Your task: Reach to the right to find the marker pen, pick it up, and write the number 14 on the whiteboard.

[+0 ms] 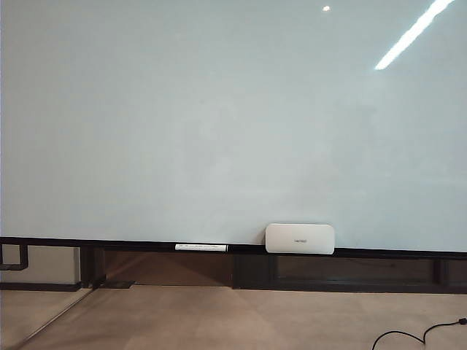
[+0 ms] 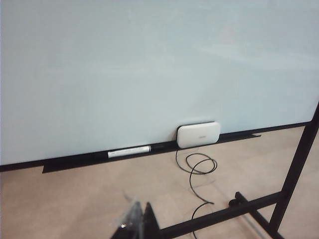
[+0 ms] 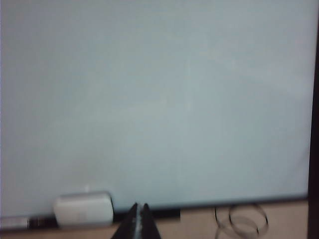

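The whiteboard [image 1: 219,124] fills most of every view, with a dark ledge [image 1: 131,244] along its lower edge. On that ledge lies the marker pen [image 1: 201,247], white with a black cap, also seen in the left wrist view [image 2: 128,152] and partly in the right wrist view [image 3: 15,222]. The number 14 is out of view; the board's face looks bare. My left gripper [image 2: 142,203] hangs shut and empty, well back from the board above the floor. My right gripper [image 3: 140,204] is shut and empty too, pointing at the ledge beside the white box. Neither gripper shows in the exterior view.
A white rounded box [image 1: 300,238] leans on the ledge just right of the pen. A black cable [image 2: 197,167] coils on the floor below it. A black metal stand frame [image 2: 294,169] crosses the floor near my left gripper.
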